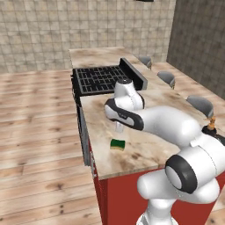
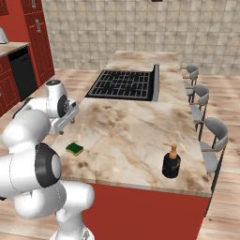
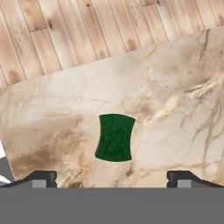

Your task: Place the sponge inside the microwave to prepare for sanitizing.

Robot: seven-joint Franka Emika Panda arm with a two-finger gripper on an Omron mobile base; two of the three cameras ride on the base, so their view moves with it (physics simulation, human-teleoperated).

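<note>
Gripper [image 3: 112, 178] hangs over the sponge [image 3: 115, 138] with the fingers spread wide and nothing between them; in the hand view the tips sit well outside the sponge's two edges, so there's margin on both sides. Sponge lies flat on the island counter [image 2: 140, 126], close to its left edge, with wood floor [image 1: 35, 132] just past that edge. Main risk as I see it: the sponge is thin and low, so a descent that stops short closes on air, and one that goes too deep jams the tips into the stone. Second risk: it's light and near the rim, so an off-centre close could shove it sideways and off onto the floor. Third: it's soft, so a hard squeeze will buckle it and it may slip out in transit. Microwave isn't in sight from here, so I expect a long carry and a base move with a squashy payload. Going rightward: cooktop [image 2: 123, 84] is a black grid of grates with a raised back lip, set flush in the marble-look, beige-veined, glossy top. Sponge has a rough dark green top over a yellow layer, with slightly pinched long sides. Farther right, a dark soap dispenser [image 2: 171, 162] with an amber pump, rounded and upright, well clear of the pick. Grey stools [image 2: 213, 136] with curved backs line the far right side.
</note>
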